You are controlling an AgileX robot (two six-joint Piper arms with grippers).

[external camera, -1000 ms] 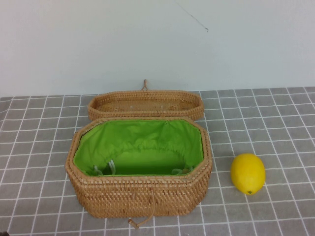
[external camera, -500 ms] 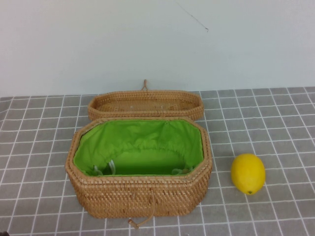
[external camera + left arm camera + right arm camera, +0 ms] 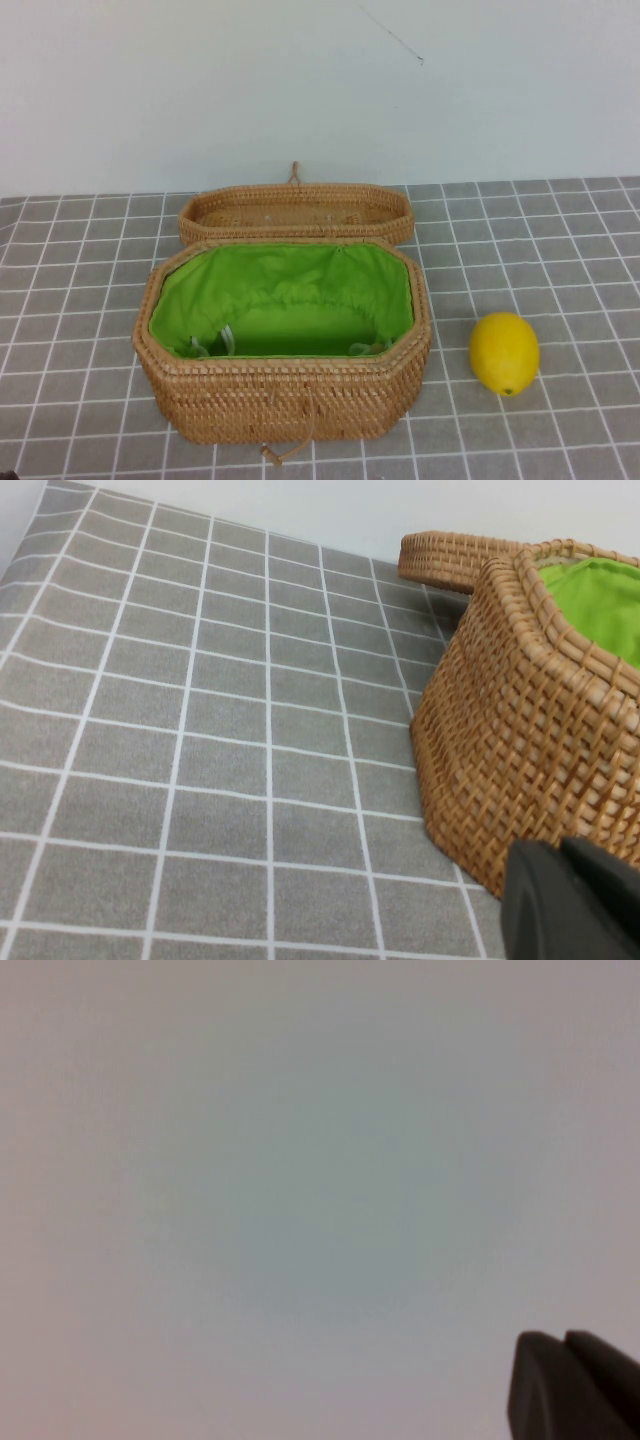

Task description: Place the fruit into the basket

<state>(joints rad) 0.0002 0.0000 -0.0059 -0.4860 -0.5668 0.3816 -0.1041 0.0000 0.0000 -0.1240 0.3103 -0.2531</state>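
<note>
Nothing is in my grasp yet, so I judge this the very start: the reach for the fruit has not begun. The smooth bright yellow oval lemon (image 3: 504, 353) lies on the grey grid-patterned tablecloth (image 3: 80, 300), just beside the right end of the large octagonal tan woven rattan basket (image 3: 283, 395) but apart from it. The basket stands open, its bright green fabric lining (image 3: 285, 290) showing and nothing but loose cloth inside. Its shallow flat woven lid (image 3: 296, 211) rests behind, touching the back rim.

Neither of my arms shows from above. My left gripper (image 3: 575, 900) appears only as a dark edge in its own wrist view, low beside the basket's left wall; I cannot tell how its jaws stand, nor does it seem to hold anything. My right gripper (image 3: 575, 1385) is likewise a dark corner against plain pale wall, pointed away from the table, jaws unreadable.

Since the lemon sits on my right side, the next move probably falls to my right arm: swing down over the lemon, open wide enough for its rounded belly, and close gently, as the smooth skin may slip.
</note>
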